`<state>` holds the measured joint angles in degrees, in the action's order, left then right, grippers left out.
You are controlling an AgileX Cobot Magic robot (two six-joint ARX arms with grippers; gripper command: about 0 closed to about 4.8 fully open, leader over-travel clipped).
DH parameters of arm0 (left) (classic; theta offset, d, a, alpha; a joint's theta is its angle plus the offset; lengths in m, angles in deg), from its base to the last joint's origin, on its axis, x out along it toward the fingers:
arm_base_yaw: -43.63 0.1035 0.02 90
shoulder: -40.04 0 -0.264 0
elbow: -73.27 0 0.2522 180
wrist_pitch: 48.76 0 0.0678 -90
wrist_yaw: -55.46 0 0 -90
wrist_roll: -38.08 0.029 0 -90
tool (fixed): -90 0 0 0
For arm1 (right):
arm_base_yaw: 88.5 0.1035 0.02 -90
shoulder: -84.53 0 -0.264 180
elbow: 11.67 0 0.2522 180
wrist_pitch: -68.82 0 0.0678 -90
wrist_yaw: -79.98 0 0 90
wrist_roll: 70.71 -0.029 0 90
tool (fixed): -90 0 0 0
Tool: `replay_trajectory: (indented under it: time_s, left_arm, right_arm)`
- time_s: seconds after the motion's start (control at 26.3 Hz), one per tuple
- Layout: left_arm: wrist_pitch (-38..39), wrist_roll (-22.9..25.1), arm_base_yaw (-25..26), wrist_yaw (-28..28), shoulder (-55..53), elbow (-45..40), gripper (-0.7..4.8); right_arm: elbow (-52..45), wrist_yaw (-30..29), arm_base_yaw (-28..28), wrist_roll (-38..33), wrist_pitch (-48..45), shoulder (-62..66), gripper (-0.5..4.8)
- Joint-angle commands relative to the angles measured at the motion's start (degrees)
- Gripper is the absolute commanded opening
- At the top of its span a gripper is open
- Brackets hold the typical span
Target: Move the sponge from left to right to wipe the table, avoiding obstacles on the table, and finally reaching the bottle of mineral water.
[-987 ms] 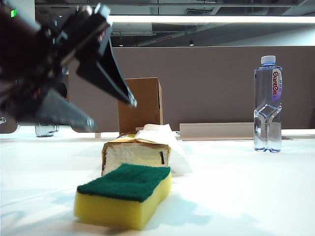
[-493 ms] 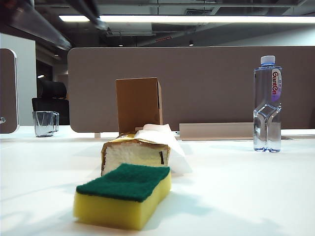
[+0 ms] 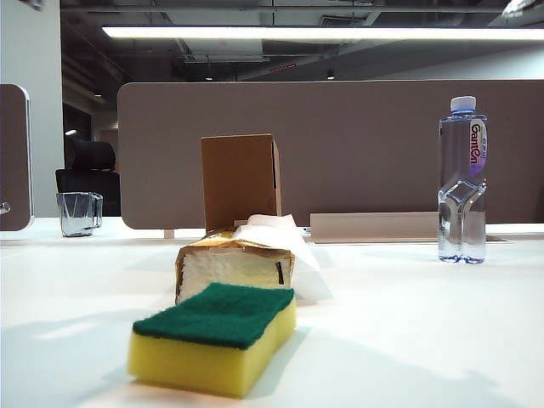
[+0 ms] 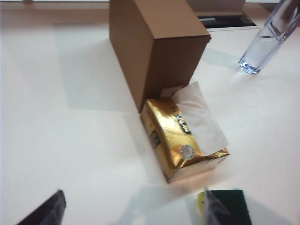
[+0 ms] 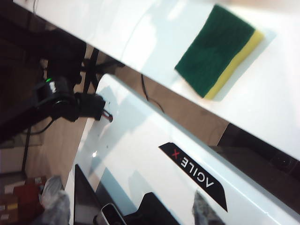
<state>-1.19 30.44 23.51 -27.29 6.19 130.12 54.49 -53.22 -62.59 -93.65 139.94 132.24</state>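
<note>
Above the table (image 3: 425,331), both grippers hang wide open, holding nothing.
Left gripper (image 4: 131,208) hovers high to the left of tissue pack (image 4: 180,138); right gripper (image 5: 131,211) off-table, facing sponge (image 5: 218,49).

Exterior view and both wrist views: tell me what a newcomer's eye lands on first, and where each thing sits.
The sponge dominates the exterior view, lying free on the white table nearest the camera. Right behind it are the gold tissue pack and the upright cardboard box, with the water bottle far right. The open left gripper hangs high to the left of the pack and sponge; the open right gripper hangs off the table's edge.
</note>
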Motion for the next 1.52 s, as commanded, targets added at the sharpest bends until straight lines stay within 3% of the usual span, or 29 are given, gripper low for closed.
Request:
replay_trajectory:
  time_s: [0.04,0.3,0.53,0.68,0.87,0.99,1.52]
  left_arm:
    - [2.6,1.0,1.5,3.3,2.8,0.2,3.76]
    - [7.6,1.1,1.5,3.3,6.6,0.2,3.76]
    - [9.8,1.3,1.5,3.3,9.8,0.4,3.76]
    - [10.6,1.3,1.5,3.3,10.9,0.5,3.75]
    - [13.0,1.5,1.5,3.5,11.4,1.4,3.75]
    - [14.9,1.9,1.5,3.5,11.4,3.2,3.75]
    - [19.1,4.7,1.5,3.3,12.0,7.2,3.72]
  right_arm:
    - [-0.6,1.4,0.0,-1.4,-2.8,-0.1,3.37]
    - [-4.9,1.3,0.9,-6.7,-10.0,0.3,3.37]
    - [-10.7,5.7,8.7,-13.6,-20.7,2.5,3.37]
    - [-11.1,11.0,12.9,-13.9,-22.8,5.6,3.38]
    - [-11.1,11.8,15.1,-14.4,-28.0,11.4,3.39]
    - [-11.1,14.2,16.4,-15.0,-31.8,17.8,4.02]
    - [-11.1,16.6,18.4,-17.8,-43.4,33.4,4.00]
